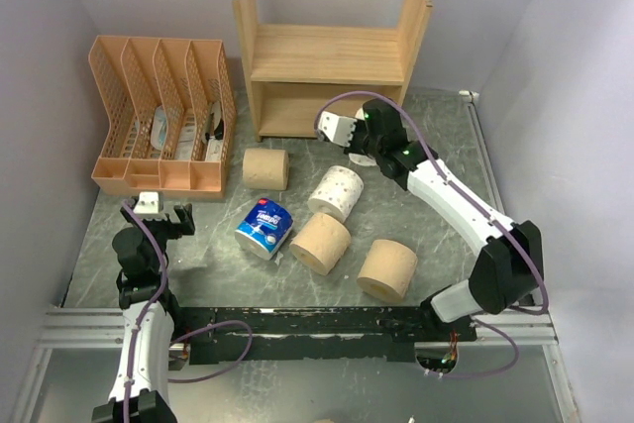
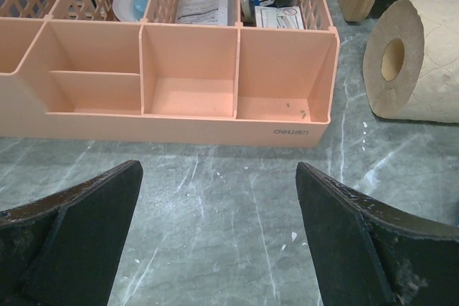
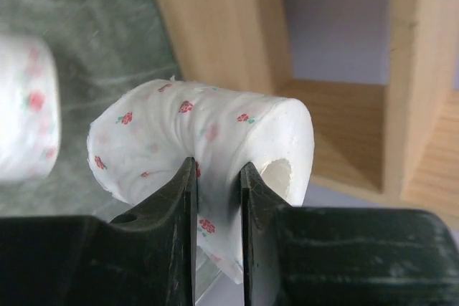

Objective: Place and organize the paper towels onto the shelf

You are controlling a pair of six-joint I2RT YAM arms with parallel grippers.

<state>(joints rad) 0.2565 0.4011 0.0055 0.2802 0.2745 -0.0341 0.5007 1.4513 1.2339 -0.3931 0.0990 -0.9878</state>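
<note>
Seen from above, the shelf (image 1: 327,52) stands at 12 o'clock on the table (image 1: 213,274). The right gripper (image 3: 216,170) is clenched on a flowered white roll (image 3: 208,123). Its two fingers pinch the soft wall of this roll, just beside the core hole. The roll is at 6 o'clock from the shelf, just in front of the open lower tier. I cannot tell if it touches the table.

The other five paper towels lie on their sides on the table. The second white roll (image 1: 337,192) is near the held one, at its 7 o'clock. The far tan roll (image 1: 265,167) is at 9 o'clock from the held roll. The blue-and-white roll (image 1: 264,227) is at 8 o'clock from the second white roll. The middle tan roll (image 1: 320,242) lies just beside it, at its 4 o'clock. The near tan roll (image 1: 387,269) lies at 4 o'clock from the middle one.

The left gripper (image 2: 219,170) is at 8 o'clock on the table. Its jaws are released and wide apart, with only the table between them. It faces the peach organizer (image 2: 186,69), which stands at 10 o'clock
</note>
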